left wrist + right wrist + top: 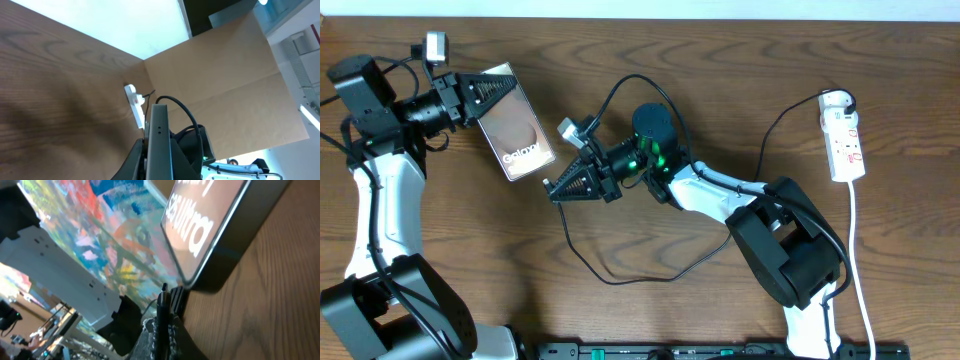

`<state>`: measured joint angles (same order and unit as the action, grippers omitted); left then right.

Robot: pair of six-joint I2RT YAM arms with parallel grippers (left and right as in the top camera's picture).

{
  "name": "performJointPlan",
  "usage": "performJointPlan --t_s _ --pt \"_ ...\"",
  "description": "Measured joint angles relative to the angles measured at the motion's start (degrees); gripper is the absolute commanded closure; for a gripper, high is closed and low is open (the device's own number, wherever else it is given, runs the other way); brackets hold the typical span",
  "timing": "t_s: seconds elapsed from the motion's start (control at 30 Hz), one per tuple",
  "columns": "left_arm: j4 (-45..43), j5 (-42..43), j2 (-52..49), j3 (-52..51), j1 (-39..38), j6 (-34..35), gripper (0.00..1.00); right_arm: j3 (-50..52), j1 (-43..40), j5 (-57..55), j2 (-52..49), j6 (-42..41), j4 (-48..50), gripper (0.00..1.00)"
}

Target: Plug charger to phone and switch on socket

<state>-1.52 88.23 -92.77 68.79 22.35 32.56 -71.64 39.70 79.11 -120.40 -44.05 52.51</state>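
The wooden bench carries everything but the phone. Near its right edge lies the white socket, with a black plug seated in its far end. The phone is at the left, held up askew, and the left pincer is clamped on its upper edge. The charger loops across the middle to the right pincer, which is closed on the plug tip. The tip is right at the phone's lower edge; I cannot tell whether they touch.
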Motion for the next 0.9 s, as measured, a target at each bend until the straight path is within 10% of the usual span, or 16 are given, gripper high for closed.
performJointPlan --t_s 0.9 --pt "0.0 0.0 0.0 0.0 -2.9 -1.3 0.93 0.0 0.0 -2.0 0.0 -3.8 2.6 0.96"
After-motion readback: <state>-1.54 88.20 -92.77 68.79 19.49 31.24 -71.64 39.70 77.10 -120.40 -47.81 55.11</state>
